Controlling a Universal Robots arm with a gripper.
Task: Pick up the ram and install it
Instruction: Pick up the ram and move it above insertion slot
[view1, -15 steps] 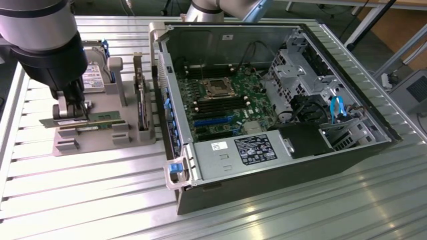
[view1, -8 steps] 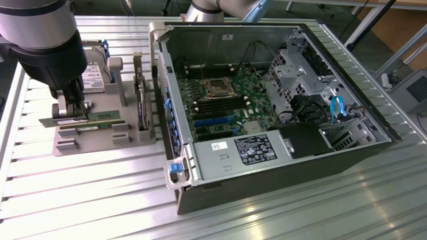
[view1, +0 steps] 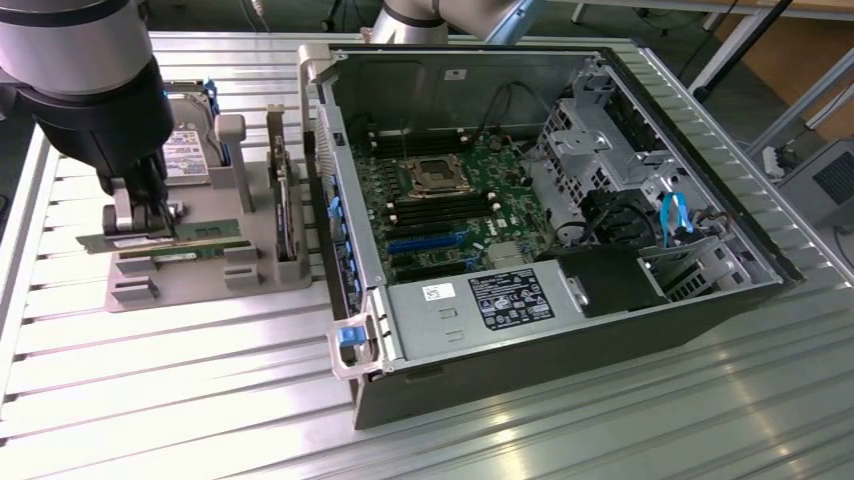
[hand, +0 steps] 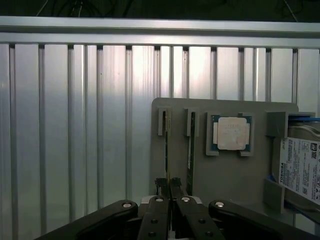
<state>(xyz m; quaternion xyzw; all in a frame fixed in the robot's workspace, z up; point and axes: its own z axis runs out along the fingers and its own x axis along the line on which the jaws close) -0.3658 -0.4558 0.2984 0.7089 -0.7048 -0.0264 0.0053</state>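
The ram (view1: 187, 236) is a slim green stick held edge-up over the front slots of the grey holder (view1: 174, 285), at the exterior view's left. My gripper (view1: 158, 226) comes down on it from above and is shut on its top edge near the middle. In the wrist view the ram (hand: 167, 150) shows edge-on, running away from my gripper (hand: 169, 184), whose black fingers pinch it from both sides. The open computer case (view1: 694, 300) lies to the exterior view's right, with the motherboard (view1: 454, 205) and its long dark memory slots exposed.
A second thin dark board (hand: 191, 145) stands on edge in the neighbouring slot. The holder also carries a square silver processor (hand: 231, 133), a hard drive (hand: 301, 170) and a dark expansion card (view1: 280, 205) beside the case wall. All of it rests on a ribbed metal table (view1: 200, 400).
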